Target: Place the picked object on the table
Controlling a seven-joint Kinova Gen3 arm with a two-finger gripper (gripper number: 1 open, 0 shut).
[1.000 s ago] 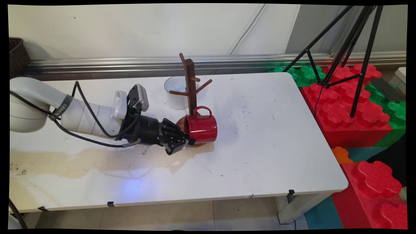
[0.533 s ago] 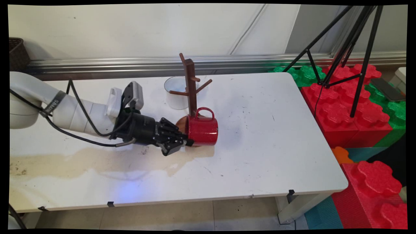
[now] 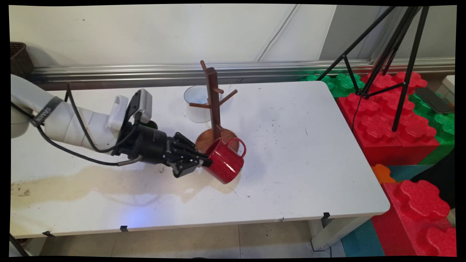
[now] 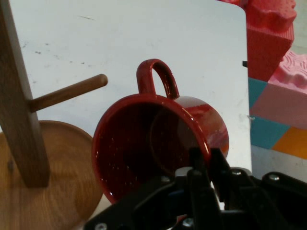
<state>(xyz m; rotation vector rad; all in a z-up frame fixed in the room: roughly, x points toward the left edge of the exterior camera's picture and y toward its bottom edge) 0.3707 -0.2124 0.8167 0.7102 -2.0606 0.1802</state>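
Jaws pinch glossy speckled red enamel mug's point(image 3: 226, 160) point(image 4: 158, 143) rim.

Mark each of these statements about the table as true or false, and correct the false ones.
1. The pincer grips the red mug by its rim. True.
2. The red mug hangs on a peg of the wooden mug stand. False: it is held tilted in front of the stand's round base, off every peg.
3. A white cup stands behind the wooden mug stand. True.
4. The red mug's handle points toward the arm. False: it is on the side away from the pincer.
5. A brownish stain lies on the table below the arm. True.
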